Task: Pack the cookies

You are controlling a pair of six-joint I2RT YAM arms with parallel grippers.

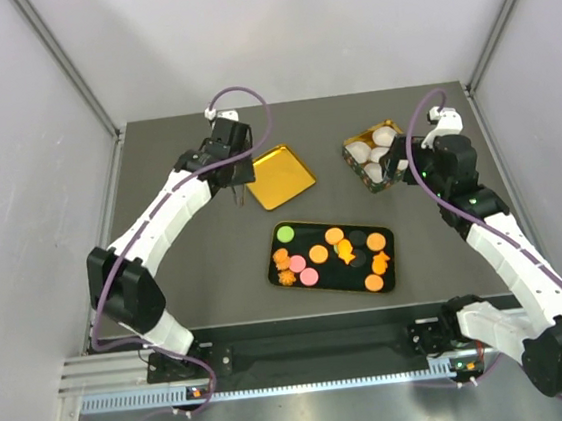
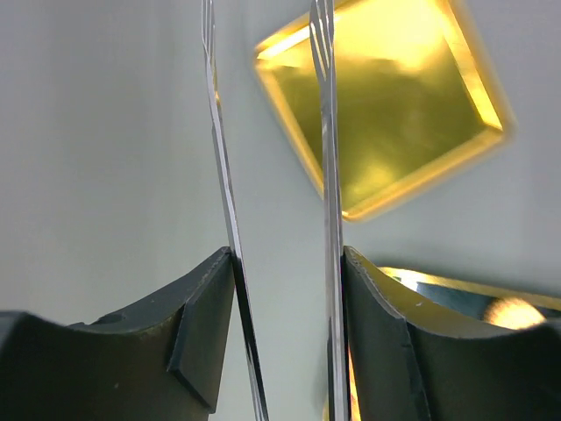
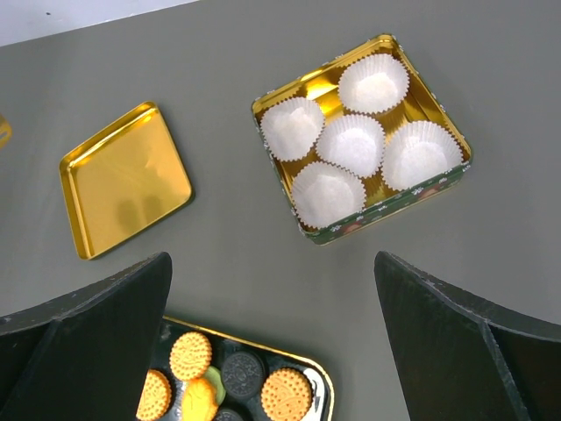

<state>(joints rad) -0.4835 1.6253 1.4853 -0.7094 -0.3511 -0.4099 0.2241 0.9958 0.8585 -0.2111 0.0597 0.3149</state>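
**Left gripper** [image 2: 287, 281]: closed part-way on thin metal tongs [image 2: 329, 175], one blade flat against each finger. The blades stand apart with nothing between them. It hangs just beside the gold lid [image 1: 279, 176], far side of the table.

**Black tray** [image 1: 309, 236]: centre, near side. All the cookies [image 1: 318, 254] lie in it; none is packed.

**Gold tin** [image 3: 386, 206]: far right, holding five white paper cups [image 3: 351, 140], all empty.

**Right gripper** [image 3: 272, 289]: jaws wide and empty, hovering over the tin.

**Hazards, as judged:**
- The tongs could twist or slip in the fingers, being smooth and narrow.
- A flat cookie may skid from the blade tips.
- Several cookies touch, so picking one may shove its neighbour.
- The light paper cups could tip or shift if a cookie drops on a rim.
- Both arms reaching for the tray could meet.

**Cookies, appearance:** small flat pieces. Some are orange rounds with dotted faces. There are also pink and green rounds, orange flower shapes and dark rounds, lying scattered in a single layer.
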